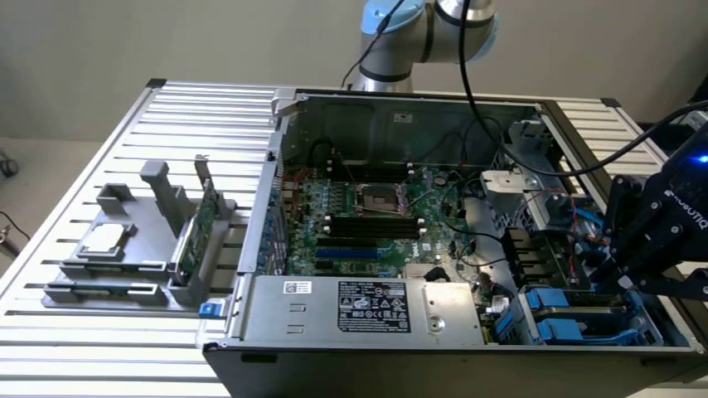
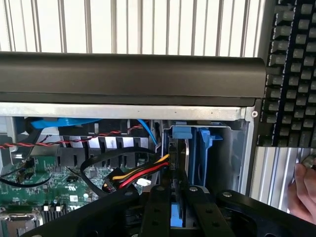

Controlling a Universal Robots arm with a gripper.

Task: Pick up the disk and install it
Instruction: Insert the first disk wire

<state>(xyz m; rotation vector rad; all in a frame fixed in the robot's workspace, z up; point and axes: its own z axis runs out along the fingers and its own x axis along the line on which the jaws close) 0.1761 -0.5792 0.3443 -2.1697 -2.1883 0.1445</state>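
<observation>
Pincer [image 2: 177, 193] looks clamped on the disk [image 2: 174, 163], standing edge-on at the drive bay [image 2: 222, 153] mouth in the open PC case [image 2: 123, 74]; guessing it's stiff, fairly heavy and shock-fragile, so hold the side rails of the blue carrier [image 2: 176, 220], not the flat faces.

Cables [image 2: 142, 172] crowd drive bay [image 2: 232, 158], case wall [image 2: 128, 74] close

The case [image 1: 366, 307] sits on the table [image 1: 111, 352], a stand [image 1: 166, 207] beside it at the exterior view's left. The disk [image 2: 177, 165] stands in its bay [image 2: 232, 153] (on edge), clasped by the gripper [image 2: 177, 191].
</observation>
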